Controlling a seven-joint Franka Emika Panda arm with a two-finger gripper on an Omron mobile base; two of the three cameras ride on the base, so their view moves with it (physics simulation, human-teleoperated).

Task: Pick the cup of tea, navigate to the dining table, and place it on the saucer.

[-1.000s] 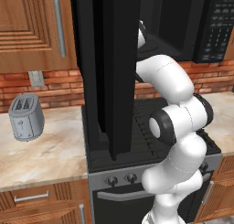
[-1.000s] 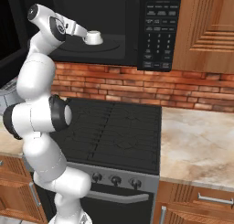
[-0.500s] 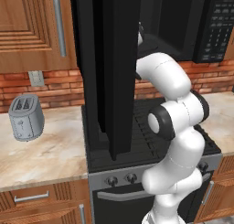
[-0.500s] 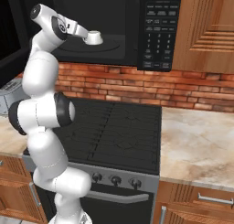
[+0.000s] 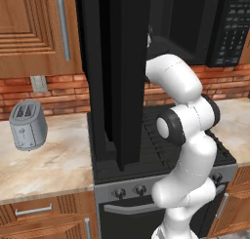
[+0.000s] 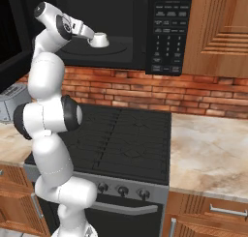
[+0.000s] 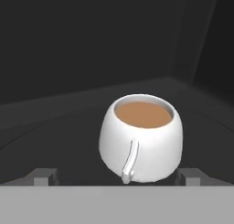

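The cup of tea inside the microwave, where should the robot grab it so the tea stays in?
Probably around its round white body, one finger on each side. The cup of tea stands upright with its thin handle facing the hand, too small to pinch well. The open gripper already straddles it, so coming straight in level from the handle side looks best.

The open microwave door (image 5: 114, 72) hides the end effector.

Smooth matt white cup (image 7: 141, 141), dull dark microwave (image 6: 121, 33) interior, brushed-metal toaster (image 5: 28, 125), rough red brick wall (image 6: 160, 96), marbled stone desk (image 5: 49, 162), grained wooden cabinets (image 5: 34, 33)
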